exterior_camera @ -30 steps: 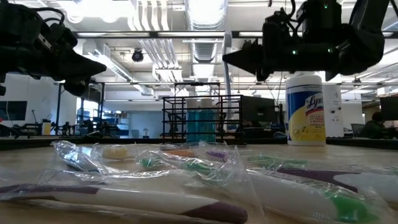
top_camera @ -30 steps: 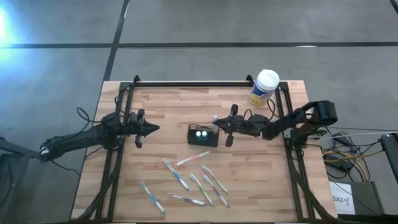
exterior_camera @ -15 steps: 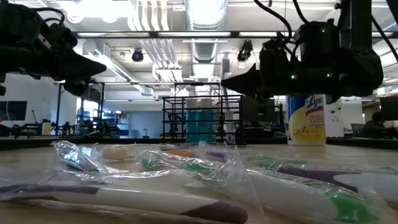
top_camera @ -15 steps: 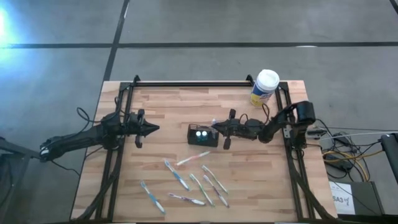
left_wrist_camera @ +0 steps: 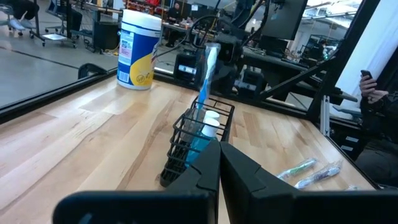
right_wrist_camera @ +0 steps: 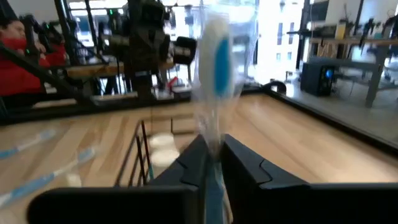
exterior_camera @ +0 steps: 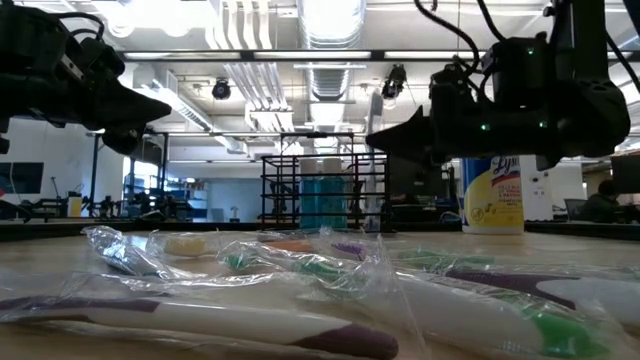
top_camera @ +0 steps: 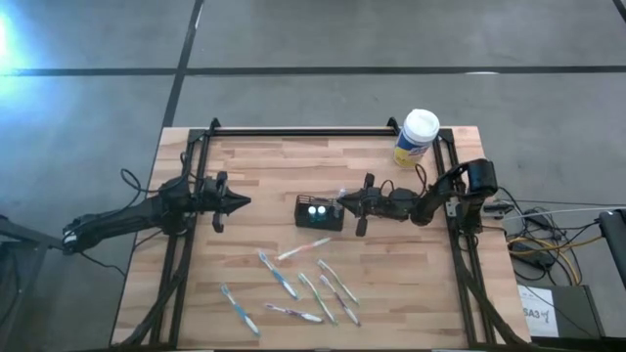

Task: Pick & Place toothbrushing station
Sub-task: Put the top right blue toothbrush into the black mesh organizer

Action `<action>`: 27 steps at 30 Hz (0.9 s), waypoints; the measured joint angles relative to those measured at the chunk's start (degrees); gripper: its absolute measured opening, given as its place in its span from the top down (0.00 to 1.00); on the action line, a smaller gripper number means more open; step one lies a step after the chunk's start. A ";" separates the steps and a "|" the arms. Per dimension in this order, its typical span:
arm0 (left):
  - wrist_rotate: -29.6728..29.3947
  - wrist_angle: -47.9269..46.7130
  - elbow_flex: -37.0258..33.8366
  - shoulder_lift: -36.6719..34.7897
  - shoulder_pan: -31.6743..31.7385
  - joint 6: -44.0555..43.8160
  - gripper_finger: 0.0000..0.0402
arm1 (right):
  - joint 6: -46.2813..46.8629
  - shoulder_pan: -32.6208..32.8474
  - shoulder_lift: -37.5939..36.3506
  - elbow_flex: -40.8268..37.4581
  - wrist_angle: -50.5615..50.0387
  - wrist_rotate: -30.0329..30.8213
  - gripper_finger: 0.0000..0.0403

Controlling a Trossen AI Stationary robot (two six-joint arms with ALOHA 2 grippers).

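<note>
Mesh holder (top_camera: 320,212) sat mid-table, looked light and stiff, so grab its rim. Right gripper (top_camera: 340,202), jaws letting go of a wrapped toothbrush (right_wrist_camera: 216,74), hovered beside it; left gripper (top_camera: 243,202) jaws together

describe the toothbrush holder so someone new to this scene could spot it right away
Start at the wooden table in the high view and go to its middle, just ahead of the right pincer. There stands the toothbrush holder, a small black mesh-sided box. The wrapped toothbrushes lie flat nearby, and the wipes canister is round and white-lidded.
</note>
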 joint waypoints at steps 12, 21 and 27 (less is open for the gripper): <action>0.00 0.02 0.00 0.04 0.00 -0.09 0.97 | 1.22 0.07 -5.69 -0.29 -4.53 -0.12 0.60; 0.01 0.03 0.00 0.04 -0.01 -0.15 0.97 | 0.22 0.68 -23.27 2.02 -27.50 -0.09 0.54; 0.02 0.04 0.00 0.04 0.00 -0.15 0.97 | 1.09 3.87 -39.26 12.86 -70.75 1.59 0.55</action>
